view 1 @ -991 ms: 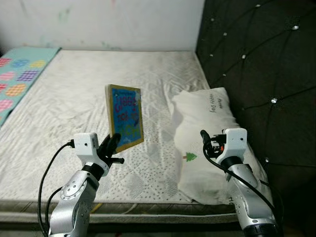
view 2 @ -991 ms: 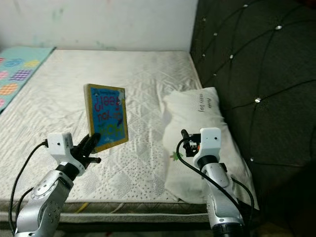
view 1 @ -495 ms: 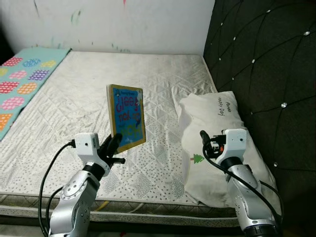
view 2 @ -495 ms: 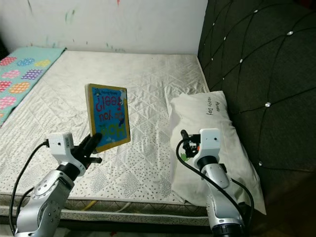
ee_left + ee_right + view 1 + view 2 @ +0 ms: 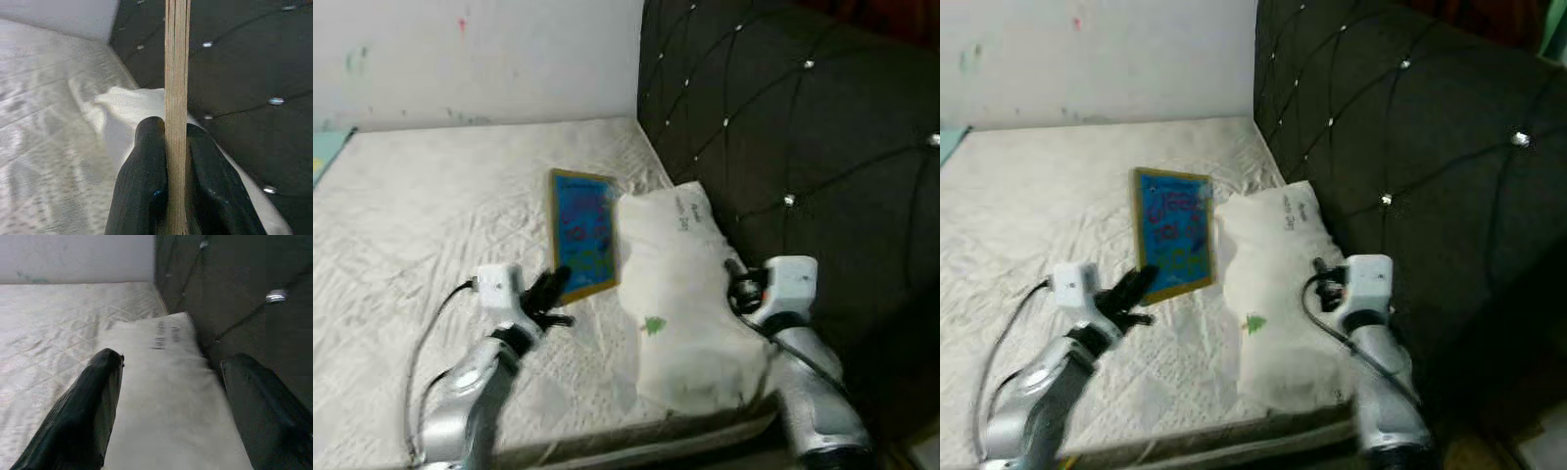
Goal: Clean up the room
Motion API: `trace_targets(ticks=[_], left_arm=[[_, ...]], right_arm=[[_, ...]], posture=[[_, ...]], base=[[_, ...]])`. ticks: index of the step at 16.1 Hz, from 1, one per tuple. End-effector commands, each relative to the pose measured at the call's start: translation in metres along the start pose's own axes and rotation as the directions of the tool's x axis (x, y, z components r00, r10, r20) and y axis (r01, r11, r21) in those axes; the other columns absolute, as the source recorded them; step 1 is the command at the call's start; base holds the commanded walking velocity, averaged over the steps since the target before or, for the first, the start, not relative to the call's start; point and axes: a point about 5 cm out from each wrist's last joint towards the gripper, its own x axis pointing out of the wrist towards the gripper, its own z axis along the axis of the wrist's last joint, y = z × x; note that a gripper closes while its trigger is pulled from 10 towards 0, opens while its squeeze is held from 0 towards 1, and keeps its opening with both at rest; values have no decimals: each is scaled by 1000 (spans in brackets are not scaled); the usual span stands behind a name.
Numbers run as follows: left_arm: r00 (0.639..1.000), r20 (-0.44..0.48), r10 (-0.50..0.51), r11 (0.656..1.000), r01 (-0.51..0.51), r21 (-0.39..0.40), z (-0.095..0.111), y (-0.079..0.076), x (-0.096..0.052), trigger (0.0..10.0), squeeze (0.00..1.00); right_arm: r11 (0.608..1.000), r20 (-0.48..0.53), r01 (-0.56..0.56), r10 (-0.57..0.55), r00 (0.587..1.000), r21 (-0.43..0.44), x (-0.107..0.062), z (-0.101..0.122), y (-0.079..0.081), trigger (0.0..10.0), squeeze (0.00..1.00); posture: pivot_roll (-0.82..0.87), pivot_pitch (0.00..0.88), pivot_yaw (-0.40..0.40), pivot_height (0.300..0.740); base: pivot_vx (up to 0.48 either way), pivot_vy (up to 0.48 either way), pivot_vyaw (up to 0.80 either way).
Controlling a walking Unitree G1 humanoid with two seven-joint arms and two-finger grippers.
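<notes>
Blue-covered and rimmed in yellow, the book [image 5: 583,236] stands upright above the mattress [image 5: 421,206], just beside the white pillow [image 5: 680,294], pinched at its lower edge by the left gripper [image 5: 551,291]. Held on end like this it is clear of the bedding, which suits carrying it off rather than leaving it lying there. The right gripper [image 5: 734,284] hovers over the pillow's near end, close to the dark tufted headboard [image 5: 783,127]; its arm seems merely raised out of the way.

From the right eye the same layout shows, with the book's cover facing the robot and the pillow lying lengthwise along the foot of the headboard.

Along the left wrist, the book is seen edge-on as a thin tan strip, with a black finger [image 5: 146,166] pressed against each face, so the grip is firm and the book stays vertical. The pillow lies beyond it.

Along the right wrist, the two black fingers [image 5: 83,411] are spread wide with nothing between them, the pillow directly ahead beneath them.
</notes>
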Motion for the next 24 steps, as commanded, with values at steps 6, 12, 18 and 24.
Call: trace_targets(ticks=[6, 12, 18, 24], left_arm=[[998, 40, 39, 999, -38, -21, 10, 2, 1, 10000, 0], [998, 40, 39, 999, -38, -21, 10, 2, 1, 10000, 0], [998, 40, 39, 999, -38, -21, 10, 2, 1, 10000, 0], [998, 37, 57, 997, -55, -46, 10, 3, 4, 10000, 0]], right_arm=[[1000, 3, -6, 6, 1000, -8, 1, 1, 0, 10000, 0], [1000, 3, -6, 6, 1000, -8, 1, 1, 0, 10000, 0], [1000, 3, -6, 6, 1000, -8, 1, 1, 0, 10000, 0], [999, 16, -45, 46, 999, -18, 2, 4, 6, 10000, 0]], posture=[[-105, 0, -2, 740], [-105, 0, -2, 740], [-105, 0, -2, 740], [-103, 0, -6, 740]], base=[[0, 0, 0], [0, 0, 0], [0, 0, 0], [0, 0, 0]])
